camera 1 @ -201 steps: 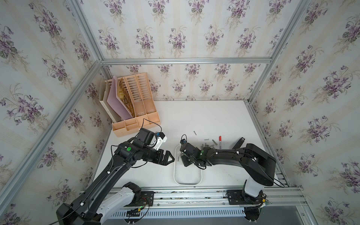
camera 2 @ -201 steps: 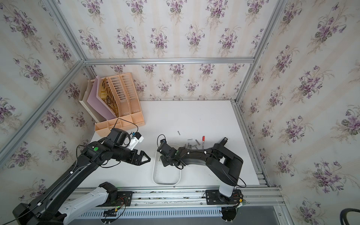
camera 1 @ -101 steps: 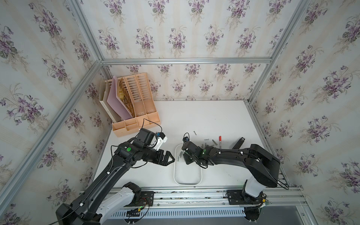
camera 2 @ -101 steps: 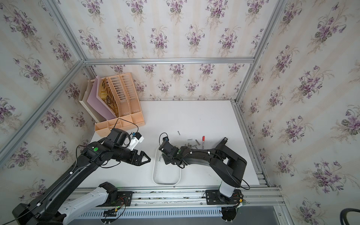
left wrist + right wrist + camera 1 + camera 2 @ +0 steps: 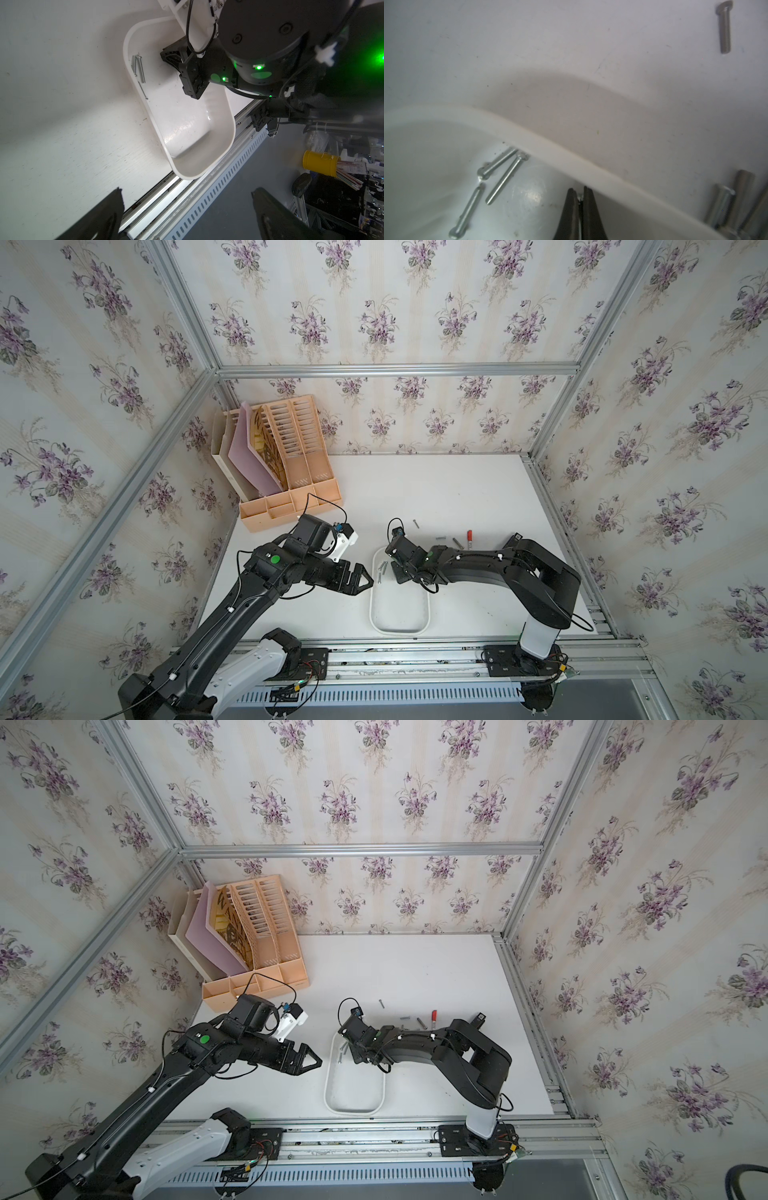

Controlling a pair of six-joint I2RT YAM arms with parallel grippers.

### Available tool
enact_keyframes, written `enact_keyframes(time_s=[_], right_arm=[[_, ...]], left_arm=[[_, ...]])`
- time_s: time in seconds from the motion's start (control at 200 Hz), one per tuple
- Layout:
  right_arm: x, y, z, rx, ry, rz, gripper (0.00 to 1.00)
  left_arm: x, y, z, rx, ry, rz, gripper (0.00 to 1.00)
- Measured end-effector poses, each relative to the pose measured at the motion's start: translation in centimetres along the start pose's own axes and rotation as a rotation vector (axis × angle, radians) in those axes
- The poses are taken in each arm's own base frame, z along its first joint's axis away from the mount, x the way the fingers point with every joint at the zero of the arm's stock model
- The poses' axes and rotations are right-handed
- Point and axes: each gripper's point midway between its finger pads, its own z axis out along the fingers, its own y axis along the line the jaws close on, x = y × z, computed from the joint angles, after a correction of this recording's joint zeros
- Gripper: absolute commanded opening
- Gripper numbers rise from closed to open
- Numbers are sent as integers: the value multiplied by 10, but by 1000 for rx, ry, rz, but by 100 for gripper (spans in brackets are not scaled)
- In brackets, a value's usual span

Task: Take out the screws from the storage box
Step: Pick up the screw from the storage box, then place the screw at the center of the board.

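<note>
Pale walls (image 5: 374, 302) of violet-sprigged wallpaper, aluminium frame bars (image 5: 395, 369) at the corners, white tabletop (image 5: 436, 489) below.

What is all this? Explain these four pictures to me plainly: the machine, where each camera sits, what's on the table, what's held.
Two black robot arms stand at a white table. Two pictures look down on the whole scene from overhead; the other two come from a camera on each arm's wrist. On the table lie a shallow white plastic tray, a peach-orange slatted file organiser, a red-capped marker pen and a few loose grey metal screws. Three thin silvery screws lie inside the tray. The right end effector, that arm's two-fingered pincer, reaches into the tray and is shut on what looks like a further thin screw. The left end effector hangs open beside the tray, holding nothing.
</note>
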Motion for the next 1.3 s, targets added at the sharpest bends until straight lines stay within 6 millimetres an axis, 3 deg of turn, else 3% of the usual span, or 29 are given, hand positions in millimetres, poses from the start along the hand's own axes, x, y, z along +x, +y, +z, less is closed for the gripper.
enact_keyframes(time_s=[0.27, 0.545, 0.719, 0.854, 1.034, 1.144, 1.299], right_arm=[[5, -10, -17, -52, 3, 32, 0], [-22, -24, -87, -189, -225, 104, 0], [-37, -53, -119, -175, -366, 179, 0], [-40, -96, -106, -47, -352, 291, 0], [-15, -152, -62, 84, -188, 445, 0], [1, -162, -43, 93, -97, 499, 0], [7, -159, -38, 69, -62, 508, 0]], left_arm=[[0, 0, 0, 0, 1, -6, 99], [0, 0, 0, -1, 2, -6, 99], [0, 0, 1, -2, 3, -7, 100], [0, 1, 1, -4, 3, -7, 100], [0, 0, 0, -3, 3, -6, 99], [0, 0, 0, -3, 2, -5, 100], [0, 0, 0, -3, 2, -5, 99]])
